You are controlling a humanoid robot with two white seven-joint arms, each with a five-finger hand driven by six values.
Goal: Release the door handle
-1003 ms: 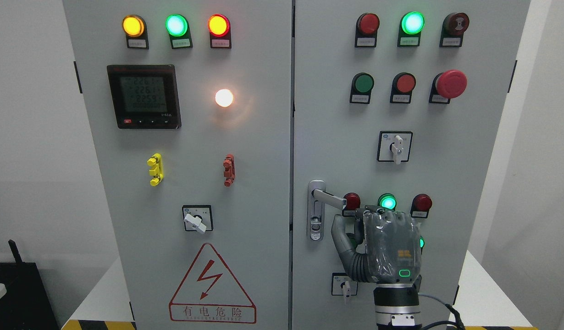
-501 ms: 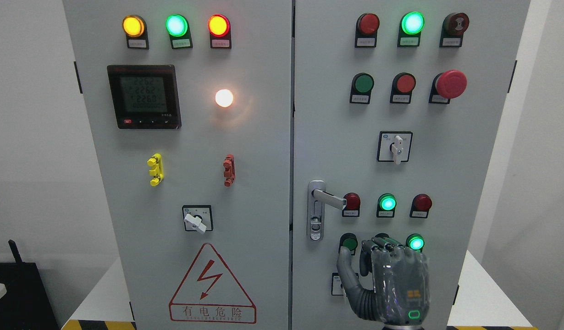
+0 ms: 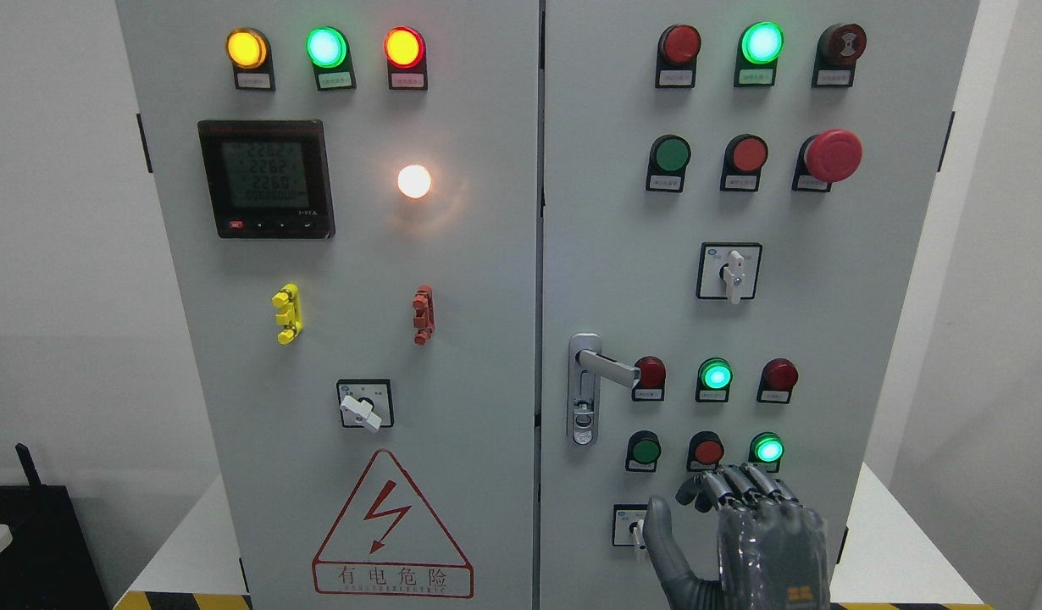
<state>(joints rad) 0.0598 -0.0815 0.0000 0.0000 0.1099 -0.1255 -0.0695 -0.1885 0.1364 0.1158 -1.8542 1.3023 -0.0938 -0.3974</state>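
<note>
The door handle [image 3: 604, 366] is free now, its lever sticking out to the right from the silver plate on the left edge of the right-hand cabinet door [image 3: 877, 296], just beside the red lamp [image 3: 650, 373]. A second ago the right hand [image 3: 745, 538] had its knuckles up level with that lever's tip; half a second ago it already appeared by the lower row of lamps; and now it appears lower in view, with the fingers, thumb and most of the back of the hand showing above the bottom edge at lower right. Those fingers are loosely curled, the thumb stands apart to the left, and nothing sits between them, so the hand is empty. It is well clear of the lever, below the green button [image 3: 645, 449] and the red button [image 3: 707, 450], near the small rotary switch [image 3: 633, 527] at the door's foot. The lever looks unmoved and the door appears closed and flush. By my reading the release is done and the arm is simply pulling away. No left arm shows anywhere.
</note>
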